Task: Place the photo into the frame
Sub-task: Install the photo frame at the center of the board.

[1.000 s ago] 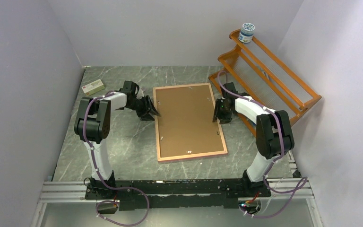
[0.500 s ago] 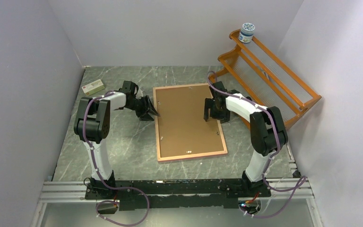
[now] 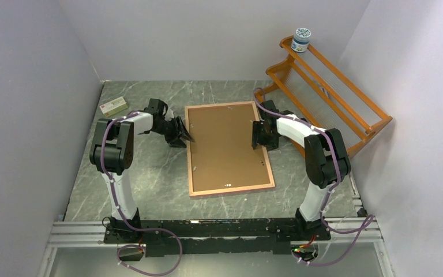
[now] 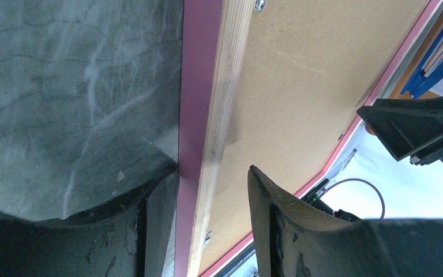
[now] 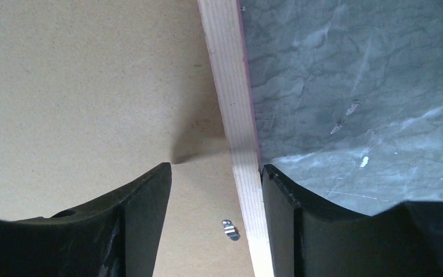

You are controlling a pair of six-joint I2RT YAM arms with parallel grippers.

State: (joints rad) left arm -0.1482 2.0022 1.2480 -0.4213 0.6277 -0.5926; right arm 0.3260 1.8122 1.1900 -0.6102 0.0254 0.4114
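The frame (image 3: 231, 188) lies face down on the table, with the brown backing board (image 3: 225, 144) showing inside its pinkish rim. The photo is hidden. My left gripper (image 3: 183, 134) is low at the frame's left edge (image 4: 199, 86). It stands open (image 4: 213, 170), one finger against the pink outer side and the other above the board with a gap. My right gripper (image 3: 259, 137) is astride the right rim (image 5: 231, 86). It is also open (image 5: 216, 166), with one finger by the outer edge and one over the board. A small metal clip (image 5: 229, 229) sits between its fingers.
An orange wooden rack (image 3: 329, 98) stands at the back right with a small jar (image 3: 301, 40) on its top. A small flat box (image 3: 114, 106) lies at the back left. Grey walls close in on three sides.
My right gripper has moved left onto the frame's right rim, and the frame has slid slightly left. The left arm has held still.
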